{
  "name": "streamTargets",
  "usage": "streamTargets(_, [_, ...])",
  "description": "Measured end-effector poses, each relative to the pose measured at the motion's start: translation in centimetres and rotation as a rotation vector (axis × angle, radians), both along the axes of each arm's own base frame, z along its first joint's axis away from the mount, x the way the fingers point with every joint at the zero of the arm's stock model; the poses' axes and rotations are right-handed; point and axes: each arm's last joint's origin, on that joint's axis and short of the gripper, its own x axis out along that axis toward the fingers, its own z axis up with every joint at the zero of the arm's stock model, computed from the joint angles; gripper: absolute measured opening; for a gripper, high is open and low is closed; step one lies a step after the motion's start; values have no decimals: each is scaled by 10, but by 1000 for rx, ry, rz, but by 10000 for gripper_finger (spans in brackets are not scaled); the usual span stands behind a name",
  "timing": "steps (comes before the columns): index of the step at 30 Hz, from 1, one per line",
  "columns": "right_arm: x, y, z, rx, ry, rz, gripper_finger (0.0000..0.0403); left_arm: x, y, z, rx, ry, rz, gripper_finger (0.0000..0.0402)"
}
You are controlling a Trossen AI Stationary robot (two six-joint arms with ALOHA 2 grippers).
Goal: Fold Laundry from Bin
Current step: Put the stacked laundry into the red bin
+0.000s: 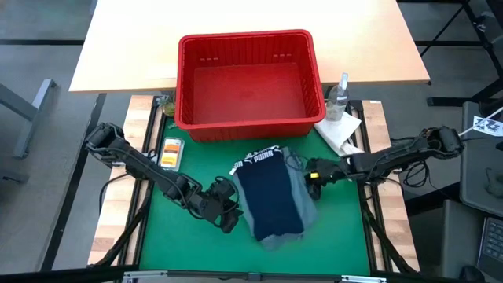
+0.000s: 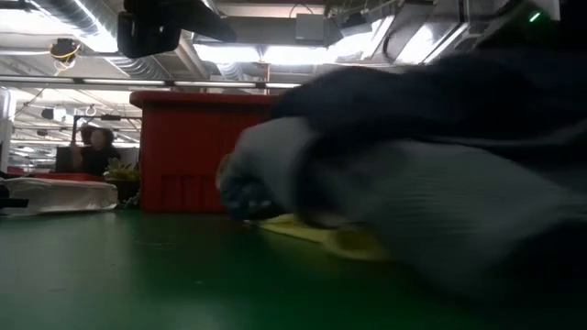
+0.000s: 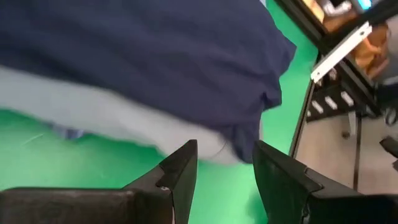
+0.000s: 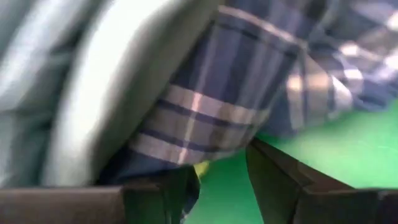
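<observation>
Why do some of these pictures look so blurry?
Low view: the laundry lies close to the lens, out of focus, with bright ceiling lights behind. Right wrist view: the plaid shirt fills part of the frame, smeared. High view: sharp, evenly lit.

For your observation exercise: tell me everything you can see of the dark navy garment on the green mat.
The dark navy garment is a soft cloth piece folded into a rough rectangle, its surface smooth with slight wrinkles. It lies flat on top of the stack, on the larger grey-blue garment, which shows along its sides. A waistband with white lettering sits at the end nearest the red slotted plastic bin, which stands empty. The stack rests on the green mat, between both grippers.
</observation>
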Motion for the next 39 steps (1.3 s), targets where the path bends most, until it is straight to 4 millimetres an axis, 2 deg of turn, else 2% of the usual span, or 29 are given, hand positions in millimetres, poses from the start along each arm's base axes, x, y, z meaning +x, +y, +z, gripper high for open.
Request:
streamTargets(5, [10,30,-3,1,-100,11,159,-2,8,4,-25,39,-48,149])
streamTargets(9, [17,50,-14,28,-126,-1,159,-2,13,3,-22,60,-39,149])
streamTargets(17, [51,89,-24,47,-102,75,159,-2,16,2,-57,99,-72,149])
streamTargets(23, [68,97,-12,36,-136,100,159,-1,17,2,-63,99,-60,149])
streamTargets(32, [64,100,-14,53,52,213,159,3,27,2,-83,101,-34,149])
streamTargets(39, [61,97,-16,27,93,161,159,3,28,2,-91,104,-39,149])
